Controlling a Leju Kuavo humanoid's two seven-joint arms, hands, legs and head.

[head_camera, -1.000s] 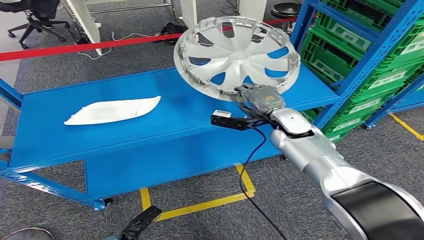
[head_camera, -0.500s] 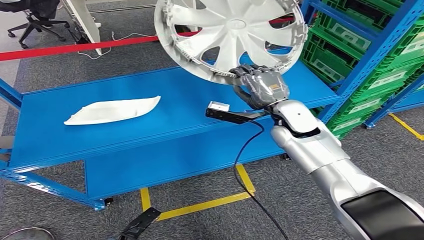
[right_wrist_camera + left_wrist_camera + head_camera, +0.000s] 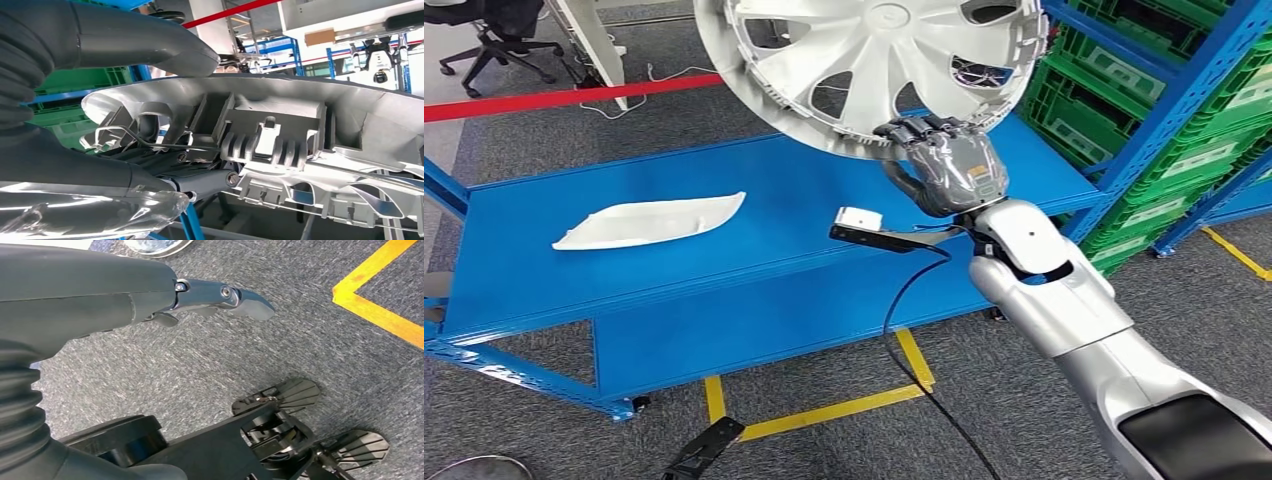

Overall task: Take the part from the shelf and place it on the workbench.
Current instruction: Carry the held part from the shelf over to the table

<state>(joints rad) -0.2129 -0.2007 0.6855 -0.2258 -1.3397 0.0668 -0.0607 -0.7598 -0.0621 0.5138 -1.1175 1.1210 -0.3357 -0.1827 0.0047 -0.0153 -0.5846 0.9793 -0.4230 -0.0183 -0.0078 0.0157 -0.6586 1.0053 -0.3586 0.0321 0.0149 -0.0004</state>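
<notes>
The right hand gripped the rim of the hubcap, lifted above the blue worktop's right end; the left hand hung with fingers apart, holding nothing.

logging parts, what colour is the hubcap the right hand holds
Silver-grey hubcap, clearest in the head view, gripped by the right hand.

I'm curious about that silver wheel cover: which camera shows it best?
The head view: the wheel cover shows its lower half, gripped at its rim by the right hand. The right wrist view shows just rim clips up close.
</notes>
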